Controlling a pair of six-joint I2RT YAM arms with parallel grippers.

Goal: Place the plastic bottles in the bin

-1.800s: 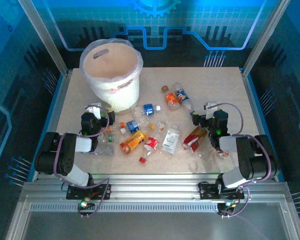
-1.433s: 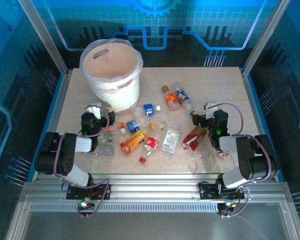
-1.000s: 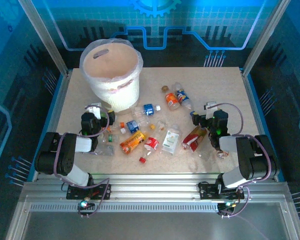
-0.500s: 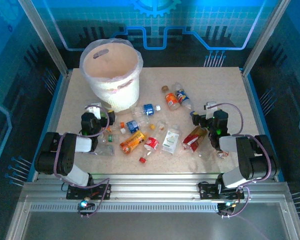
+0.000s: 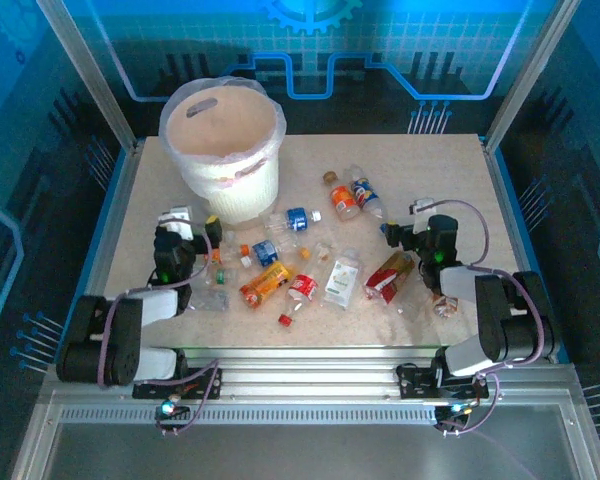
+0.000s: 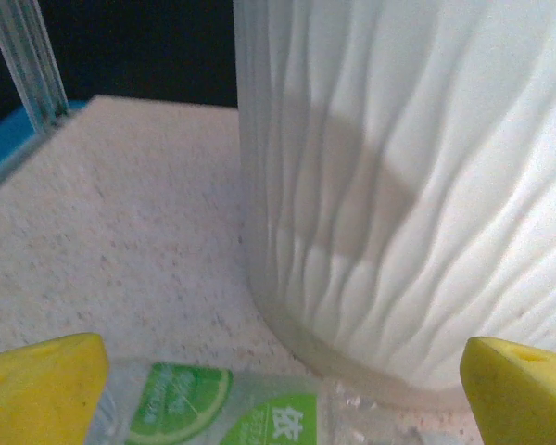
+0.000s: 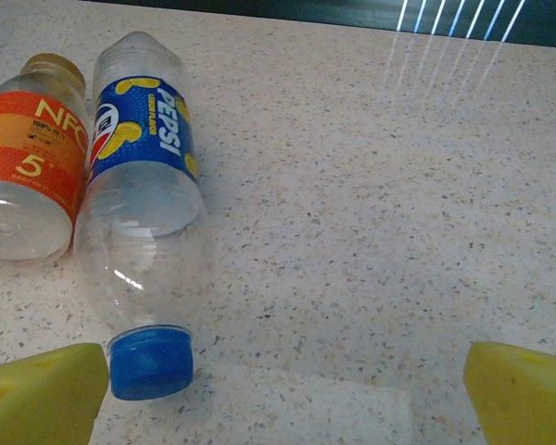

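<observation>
the left gripper [image 6: 287, 394] has just risen a little, jaws spread astride a green-labelled bottle [image 6: 259, 413] beside the bin [image 6: 398, 185], the right gripper [image 7: 283, 394] gaping too: pickup looks near.

The bin [image 5: 238, 195] stands near the far-left corner of the surface [image 5: 430, 160], its liner bag folded over the rim. Plastic bottles [image 5: 342, 280] lie scattered across the middle, an orange-labelled bottle [image 5: 265, 285] among them. The left arm [image 5: 145, 305] reaches toward the bin's base. The right arm [image 5: 480, 295] points past a red-labelled bottle [image 5: 388, 275].
</observation>
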